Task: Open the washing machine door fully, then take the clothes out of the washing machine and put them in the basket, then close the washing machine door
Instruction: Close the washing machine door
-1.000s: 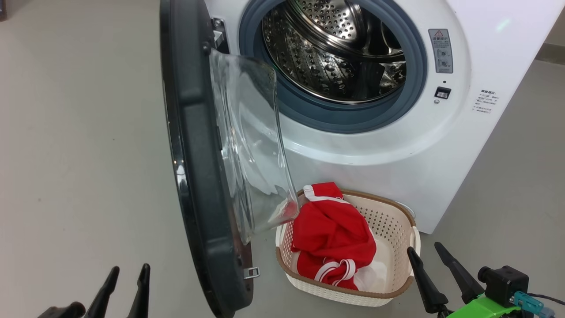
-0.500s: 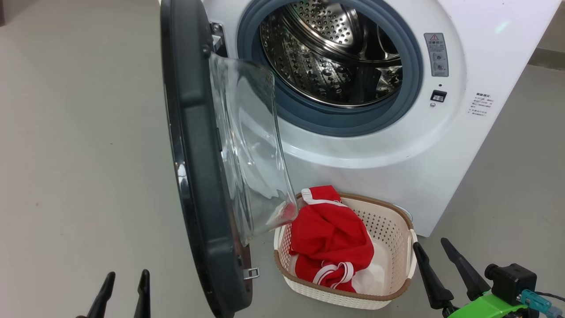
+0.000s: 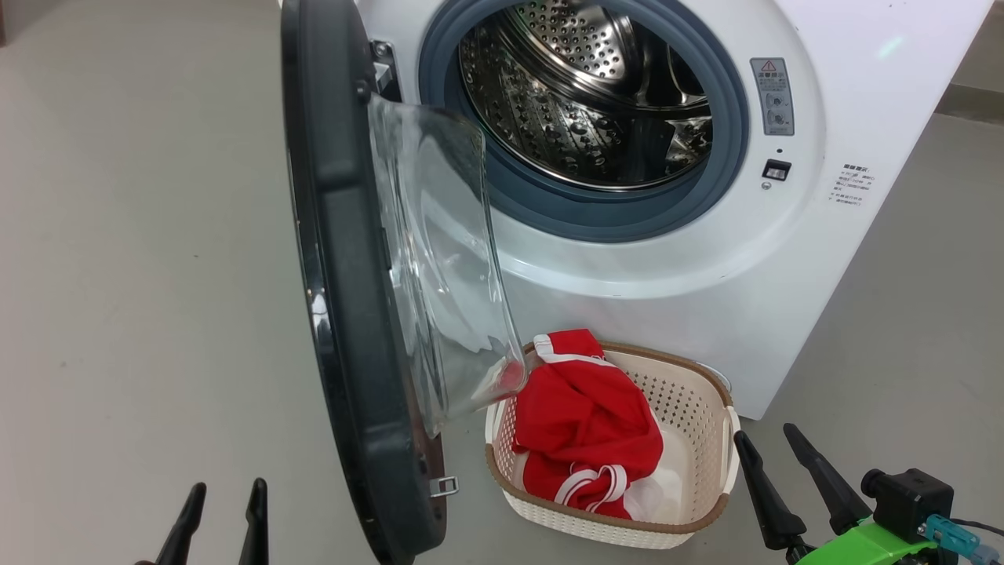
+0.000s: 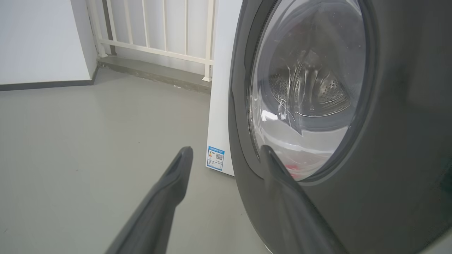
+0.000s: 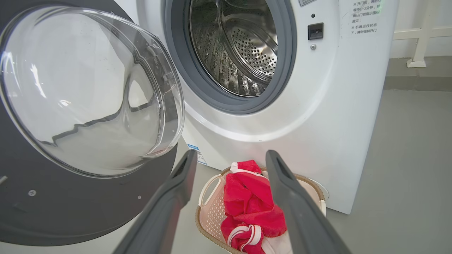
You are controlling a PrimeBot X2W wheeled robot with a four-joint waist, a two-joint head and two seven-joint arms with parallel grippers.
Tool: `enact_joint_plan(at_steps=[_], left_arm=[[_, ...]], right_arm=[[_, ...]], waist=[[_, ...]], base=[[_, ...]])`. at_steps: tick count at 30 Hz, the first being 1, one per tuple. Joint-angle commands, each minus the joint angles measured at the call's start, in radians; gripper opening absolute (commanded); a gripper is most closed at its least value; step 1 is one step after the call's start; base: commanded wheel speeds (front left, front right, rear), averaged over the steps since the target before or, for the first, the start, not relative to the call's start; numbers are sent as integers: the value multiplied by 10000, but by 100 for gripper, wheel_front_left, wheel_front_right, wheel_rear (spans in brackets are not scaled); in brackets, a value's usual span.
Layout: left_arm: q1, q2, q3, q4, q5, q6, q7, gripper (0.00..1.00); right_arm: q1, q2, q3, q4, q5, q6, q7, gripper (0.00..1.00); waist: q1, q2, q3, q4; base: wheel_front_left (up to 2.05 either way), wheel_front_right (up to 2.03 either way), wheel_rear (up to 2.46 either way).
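Head view: open floor (image 3: 141,314) beside door (image 3: 337,275)

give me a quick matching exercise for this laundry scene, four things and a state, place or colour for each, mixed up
Things:
1. door
2. clothes
3. drum
4. basket

Descriptions:
a. cream with a brown rim
b. swung open
c. lying in the basket
d. shiny steel full of holes

Pairs: 1-b, 2-c, 3-d, 4-a
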Motion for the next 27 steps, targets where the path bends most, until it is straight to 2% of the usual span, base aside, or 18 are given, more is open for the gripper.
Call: enact_joint_plan(at_steps=[1,4,5,6,9,10,13,18,21,24,27], left_arm=[[-166,110,333,-264,-51,-56,-122,100],[-213,37,362,-323,-441,-56,-122,100],[-230,24,356,-355,-596,-56,-122,84],[-247,13,328,-388,-784,-56,-122,58],[-293,16,169,-461,-1571,-56,-122,4],[-305,25,120,-464,-1884,-56,-122,0],[-394,103,-3,-529,-2983,-56,-122,0],[-621,203,-111,-837,-5963,-56,-122,0],[-714,496,-356,-1217,-7964,-56,-122,0],[-733,1028,-712,-1742,-9932,-56,-67,0],[-667,1582,-997,-2291,-11460,-56,463,0]], right_arm=[[-27,-100,192,-207,-36,65,-65,100],[-27,-84,192,-202,-45,65,-65,100],[-27,-77,192,-198,-47,65,-65,100],[-28,-70,193,-196,-48,65,-65,100],[-30,-53,197,-186,-48,65,-65,100],[-33,-50,195,-182,-45,65,-65,100],[-39,-44,190,-178,-38,65,-65,100],[-65,-16,168,-185,-49,65,-65,100],[-86,6,151,-198,-60,65,-65,100],[-103,9,138,-212,-65,65,-65,100],[-123,9,122,-218,-64,65,-65,100]], waist=[[0,-1,1,-1],[0,-1,4,-10],[0,-1,5,-14],[0,-1,6,-20],[0,-1,11,-49],[0,-1,13,-64],[0,-1,34,-102],[0,-1,106,-179],[0,-1,169,-226],[0,-1,225,-273],[0,-1,276,-317]], base=[[0,0,0],[0,0,0],[0,0,0],[0,0,0],[0,0,0],[0,0,0],[0,0,0],[0,0,0],[0,0,0],[0,0,0],[0,0,0]])
